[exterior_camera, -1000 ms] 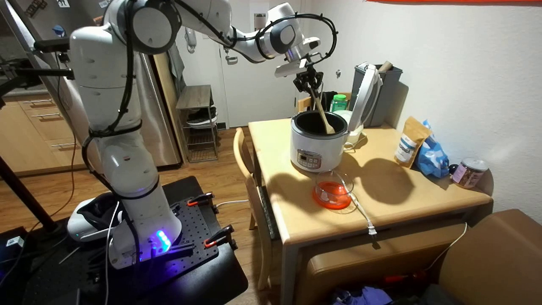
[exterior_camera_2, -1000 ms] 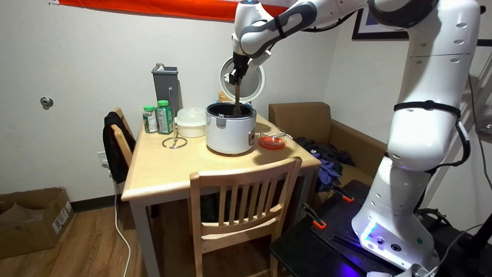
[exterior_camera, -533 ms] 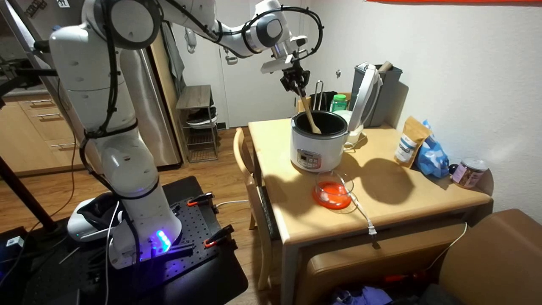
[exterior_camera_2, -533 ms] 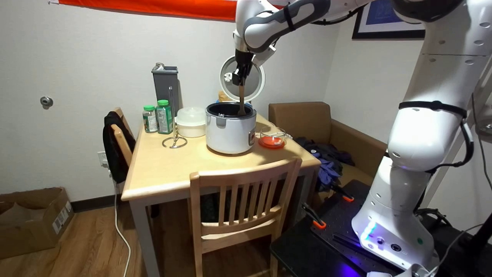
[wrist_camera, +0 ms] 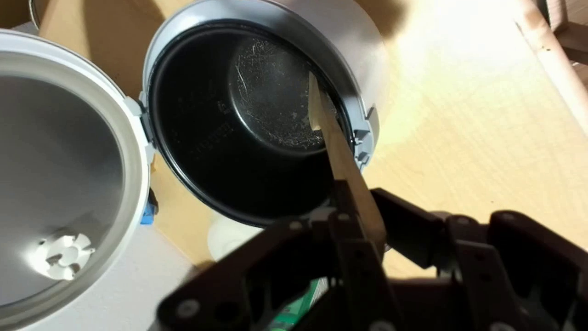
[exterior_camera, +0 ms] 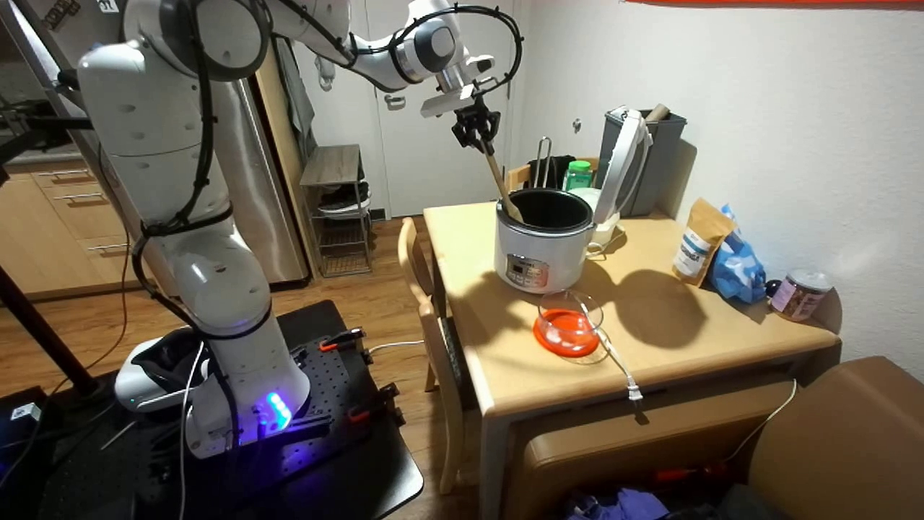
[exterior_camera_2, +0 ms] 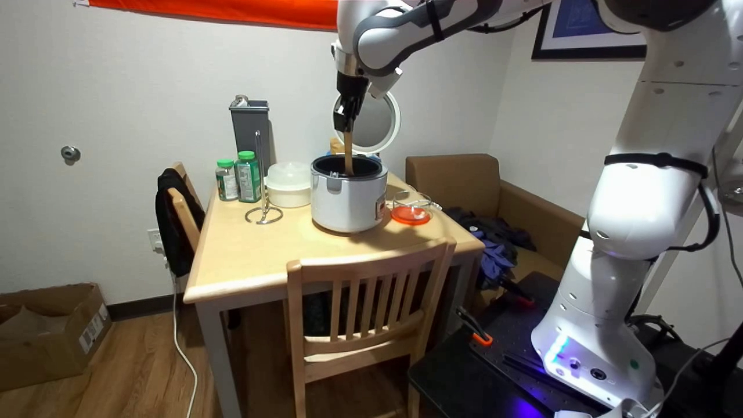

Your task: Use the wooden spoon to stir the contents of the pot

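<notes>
The pot point(exterior_camera: 538, 260) is a white cooker with a dark inside, upright on the table in both exterior views point(exterior_camera_2: 347, 203). My gripper point(exterior_camera: 484, 144) is above the pot and shut on the handle of the wooden spoon point(exterior_camera: 499, 177). The spoon point(exterior_camera_2: 348, 152) slants down into the pot. In the wrist view the spoon point(wrist_camera: 337, 147) lies between the two fingers point(wrist_camera: 359, 197), with its head low inside the pot point(wrist_camera: 197, 133), close to the front-latch side wall. The pot's bottom shows bare, dark and scratched. The spoon's upper end is hidden in the gripper.
The pot's lid point(exterior_camera: 622, 162) stands open at its back. An orange dish point(exterior_camera: 567, 343) with a clear glass bowl and a white cable are beside the pot. A metal stand point(exterior_camera_2: 264, 212), a white container point(exterior_camera_2: 288, 188) and green-capped bottles point(exterior_camera_2: 248, 177) stand nearby. A chair point(exterior_camera_2: 371, 267) adjoins the table.
The gripper and spoon have swept across the pot, from near the lid side to the opposite inner wall. The spoon stays in the gripper. The pot has not visibly moved.
</notes>
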`<state>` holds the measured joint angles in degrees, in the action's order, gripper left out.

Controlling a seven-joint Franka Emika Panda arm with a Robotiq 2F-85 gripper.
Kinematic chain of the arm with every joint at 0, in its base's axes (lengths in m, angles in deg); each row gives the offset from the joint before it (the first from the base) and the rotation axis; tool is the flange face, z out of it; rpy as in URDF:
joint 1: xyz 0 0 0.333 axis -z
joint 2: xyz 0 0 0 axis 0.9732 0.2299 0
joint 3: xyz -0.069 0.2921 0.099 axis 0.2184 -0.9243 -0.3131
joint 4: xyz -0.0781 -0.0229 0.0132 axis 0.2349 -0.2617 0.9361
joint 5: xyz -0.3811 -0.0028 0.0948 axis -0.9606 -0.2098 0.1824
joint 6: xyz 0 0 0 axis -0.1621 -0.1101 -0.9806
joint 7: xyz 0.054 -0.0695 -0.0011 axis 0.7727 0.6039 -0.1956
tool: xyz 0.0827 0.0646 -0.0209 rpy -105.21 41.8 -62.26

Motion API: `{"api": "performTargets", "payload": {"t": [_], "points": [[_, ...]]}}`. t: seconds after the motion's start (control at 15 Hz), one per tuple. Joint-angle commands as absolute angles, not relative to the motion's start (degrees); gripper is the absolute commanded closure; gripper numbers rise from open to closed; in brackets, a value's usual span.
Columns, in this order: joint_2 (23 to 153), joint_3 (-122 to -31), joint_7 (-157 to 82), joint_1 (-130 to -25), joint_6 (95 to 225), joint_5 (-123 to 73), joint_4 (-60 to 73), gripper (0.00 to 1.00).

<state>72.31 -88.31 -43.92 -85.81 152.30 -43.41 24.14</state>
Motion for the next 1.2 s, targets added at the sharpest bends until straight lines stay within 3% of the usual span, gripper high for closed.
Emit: {"api": "performTargets", "payload": {"t": [0.0,1.13], "points": [[74.2,-88.8,-43.8,-85.9,152.2,-44.6,20.8,0.96],[90.3,-83.4,-44.3,-85.6,154.3,-46.6,2.4,0.96]]}}
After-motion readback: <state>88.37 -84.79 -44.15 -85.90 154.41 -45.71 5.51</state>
